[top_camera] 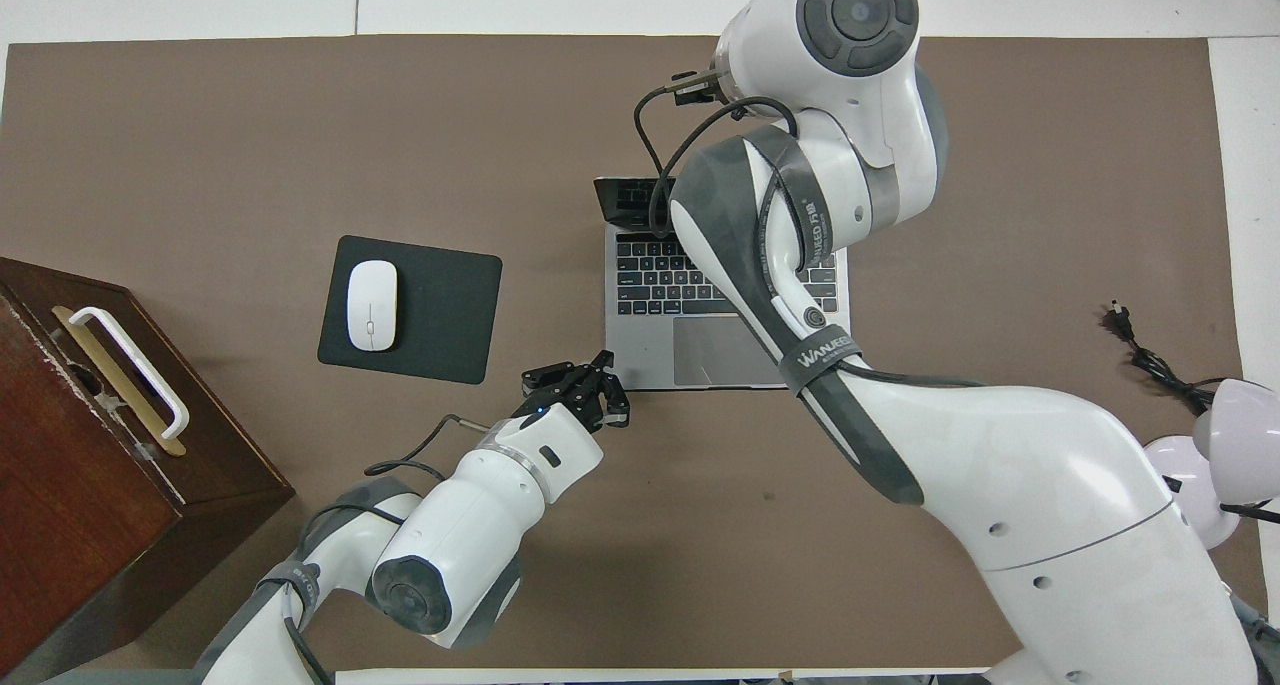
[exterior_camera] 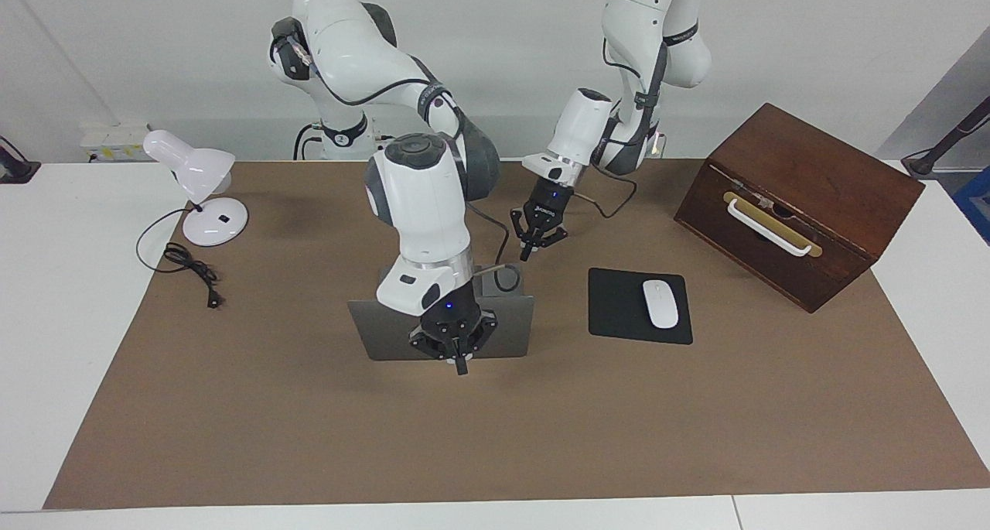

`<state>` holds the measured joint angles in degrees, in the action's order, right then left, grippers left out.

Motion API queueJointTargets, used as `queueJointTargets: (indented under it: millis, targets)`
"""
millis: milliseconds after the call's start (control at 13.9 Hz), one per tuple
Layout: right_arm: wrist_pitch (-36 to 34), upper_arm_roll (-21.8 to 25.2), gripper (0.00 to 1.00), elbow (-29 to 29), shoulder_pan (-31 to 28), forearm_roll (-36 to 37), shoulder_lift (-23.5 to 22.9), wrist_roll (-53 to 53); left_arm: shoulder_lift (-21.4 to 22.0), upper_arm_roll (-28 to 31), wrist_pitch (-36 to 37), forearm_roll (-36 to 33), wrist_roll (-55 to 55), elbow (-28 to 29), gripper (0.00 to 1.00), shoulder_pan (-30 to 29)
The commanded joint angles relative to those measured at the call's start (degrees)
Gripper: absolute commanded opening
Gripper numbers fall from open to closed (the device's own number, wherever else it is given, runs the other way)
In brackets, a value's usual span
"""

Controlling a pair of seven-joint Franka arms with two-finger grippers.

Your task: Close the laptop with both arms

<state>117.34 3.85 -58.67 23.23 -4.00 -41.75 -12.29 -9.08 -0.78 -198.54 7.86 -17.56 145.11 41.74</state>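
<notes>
You see the thin silver-grey metal laptop (exterior_camera: 379, 333) standing open in the middle of the brown mat (exterior_camera: 309, 429). Your right gripper (exterior_camera: 461, 366) is at its flat lid, fingers pressed together. Your left gripper (exterior_camera: 537, 240) hangs just beside the laptop's corner, fingers shut.

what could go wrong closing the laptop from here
The right gripper is behind the laptop lid's top edge; pushing off-centre could skid or twist the laptop on the mat. The left gripper hangs by the base's corner; its fingers or the right arm's cable over the keyboard could get pinched.
</notes>
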Motion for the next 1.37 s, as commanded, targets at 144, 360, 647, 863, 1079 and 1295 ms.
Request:
queueJointTargets:
  millis: [144,360,647,863,1079,1295]
  targets:
    - [-5.28,-0.25,0.00,-0.83,-2.05,-3.55,1.67,-0.63,-3.49,1.05,-2.12,-0.39,3.31,-2.82,0.00,0.63]
    - [-5.45,-0.33,0.00,-0.83,-2.66,-3.64,1.85,-0.54,-6.73,1.13,-2.12,-0.30,3.85,-4.48,0.00,0.45]
    - [-7.47,-0.42,0.00,-0.56,-2.84,-3.47,2.03,-0.54,-8.15,1.13,-2.12,-0.39,3.94,-5.19,0.00,0.45]
    - [-7.30,-0.33,0.00,-0.56,-2.75,-3.29,2.03,-0.63,-8.32,1.13,-2.12,-0.39,5.78,-5.10,0.00,0.27]
    - [-7.21,-0.33,0.00,-0.56,-2.75,-3.20,2.03,-0.63,-9.29,1.05,-2.12,-0.39,7.71,-5.10,0.00,0.19]
    - [-7.30,-0.42,0.00,-0.56,-2.75,-3.12,2.03,-0.72,-9.38,1.05,-2.12,-0.39,8.06,-4.93,0.00,0.36]
